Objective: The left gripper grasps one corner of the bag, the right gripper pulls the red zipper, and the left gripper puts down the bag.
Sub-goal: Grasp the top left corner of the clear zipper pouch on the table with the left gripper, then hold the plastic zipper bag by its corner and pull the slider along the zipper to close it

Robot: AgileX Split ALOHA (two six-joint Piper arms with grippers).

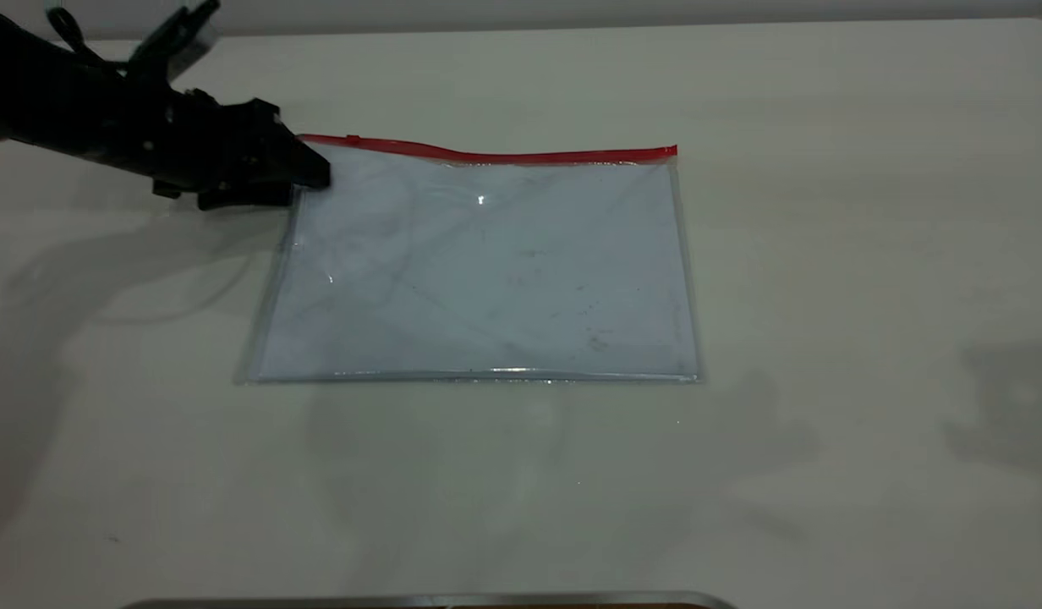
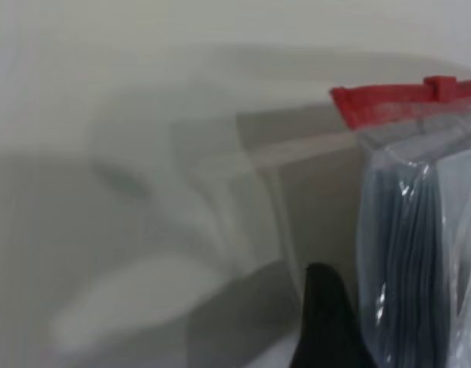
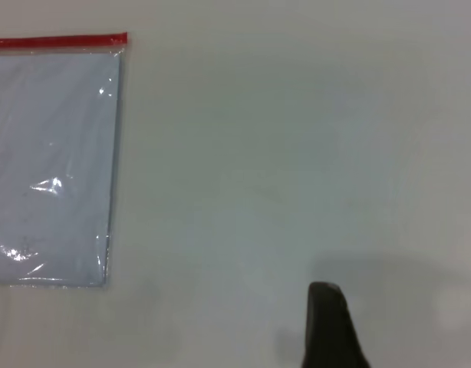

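Note:
The bag (image 1: 487,271) is a clear bluish pouch lying flat on the white table. The red zipper (image 1: 504,156) runs along its far long side, with the small slider tab (image 1: 352,138) near the left end. My left gripper (image 1: 312,175) is at the bag's far left corner and still open. In the left wrist view one black finger (image 2: 324,322) lies against the bag's edge (image 2: 408,253), a dark shape shows through the plastic, and the zipper end (image 2: 373,103) and tab (image 2: 441,86) are just beyond. My right gripper (image 3: 327,307) hovers over bare table to the right of the bag (image 3: 55,161); only one fingertip shows.
The white table (image 1: 825,254) stretches around the bag on all sides. A dark metal edge (image 1: 428,600) runs along the front of the exterior view. The right arm's shadow (image 1: 1011,397) falls at the right.

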